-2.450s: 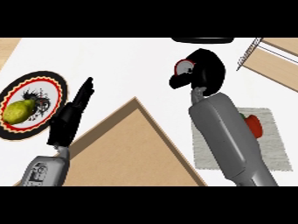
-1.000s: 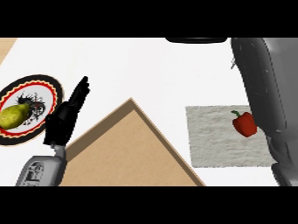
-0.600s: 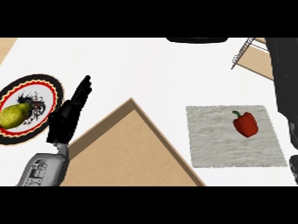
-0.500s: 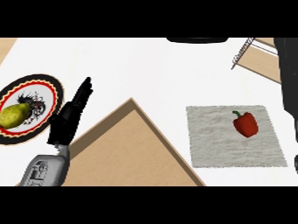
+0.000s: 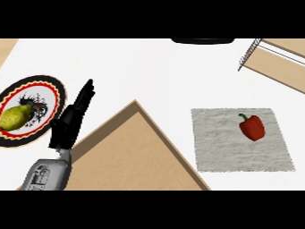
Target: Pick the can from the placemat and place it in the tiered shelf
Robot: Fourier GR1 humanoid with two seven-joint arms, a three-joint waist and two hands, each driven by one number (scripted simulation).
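Note:
No can shows anywhere in the head view. The grey placemat lies at the right of the white counter and carries only a red bell pepper. A corner of the wooden tiered shelf with its wire frame shows at the top right. My left hand stays open at the left, fingers straight and pointing up, next to the plate. My right hand shows only as a dark sliver at the right edge; the arm is out of the picture.
A black-rimmed plate with a yellow-green pear sits at the far left. A wooden triangular board fills the lower middle. A dark object shows at the top edge.
The right hand, which held the can near the shelf 2.5 s ago, went up and right; its arm has slid out of view. The left hand has not moved.

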